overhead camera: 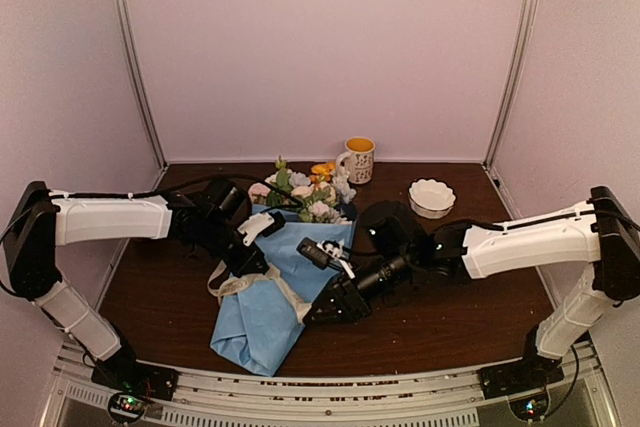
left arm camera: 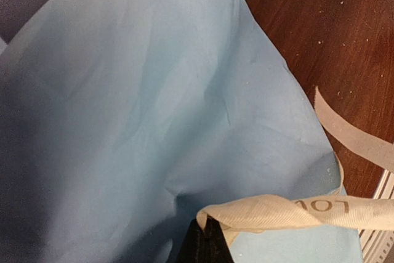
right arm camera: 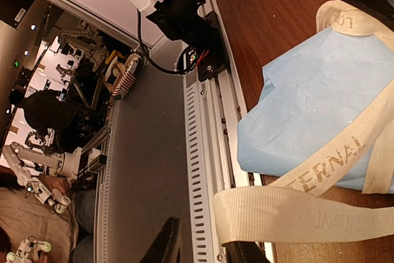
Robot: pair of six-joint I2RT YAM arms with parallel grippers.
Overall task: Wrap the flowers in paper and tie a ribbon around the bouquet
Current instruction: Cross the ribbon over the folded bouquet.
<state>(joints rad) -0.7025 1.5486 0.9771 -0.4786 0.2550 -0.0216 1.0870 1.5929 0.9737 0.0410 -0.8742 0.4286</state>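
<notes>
- The wrapping looks done. The flowers (overhead camera: 305,195) sit in a cone of paper (overhead camera: 258,332), and the bouquet (overhead camera: 290,247) lies mid-table with its blooms at the far end and its tail near.
- So this is the tying step. The ribbon (overhead camera: 235,284) loops loosely across the cone's waist, with no knot that I can see.
- The left gripper (left arm camera: 206,241) is clamped tight, and one ribbon end seems to run straight out of it over the blue sheet.
- The right gripper (right arm camera: 206,247) is at the cone's right edge with its jaws a narrow way apart. A ribbon strip lies over one finger only and doesn't look pinched.
- Next, I reckon the right gripper must close on that strip. Then the ends cross and draw snug without crushing the paper.
</notes>
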